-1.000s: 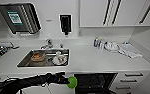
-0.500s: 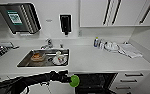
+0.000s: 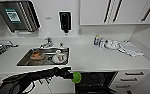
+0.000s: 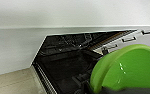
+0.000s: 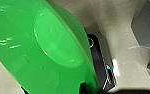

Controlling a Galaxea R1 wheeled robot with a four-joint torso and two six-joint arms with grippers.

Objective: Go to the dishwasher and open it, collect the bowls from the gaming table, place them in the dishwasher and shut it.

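Facing a white kitchen counter point(image 3: 96, 58) with a stainless-steel sink point(image 3: 44, 57) sunk into it; standing open under the counter, to the right of the sink, the built-in dishwasher point(image 3: 94, 81), its dark racked interior showing in the head view and again in the left wrist view point(image 4: 66, 62).

Reaching in from the left below the counter edge, the black left arm point(image 3: 36, 76), ending at the left gripper point(image 3: 70, 75); sitting at its tip, the smaller lime-green round plastic bowl point(image 3: 76, 77), hanging tilted just in front of the dishwasher's open mouth, near its upper left corner; showing large in the left wrist view too point(image 4: 127, 68), rim toward the dark cavity; jaws closed on the lime bowl's rim as far as can be made out, fingers themselves hard to see.

Looming in the right wrist view, the wide shallow bright green plastic bowl point(image 5: 41, 50), tilted on edge over a pale speckled floor; lying beneath it, a dark plate of the robot's own; jaws of the right gripper impossible to judge, so no telling whether clamped or apart.

Resting in the sink, an orange-brown dish point(image 3: 37, 55) and a white cup point(image 3: 58, 56); standing on the counter well to the right of the sink, small bottles point(image 3: 98, 41), a white plate point(image 3: 112, 45) and a folded pale cloth point(image 3: 131, 49); hanging on the wall above the sink, a black soap dispenser point(image 3: 65, 21) and a steel paper-towel dispenser point(image 3: 17, 15).
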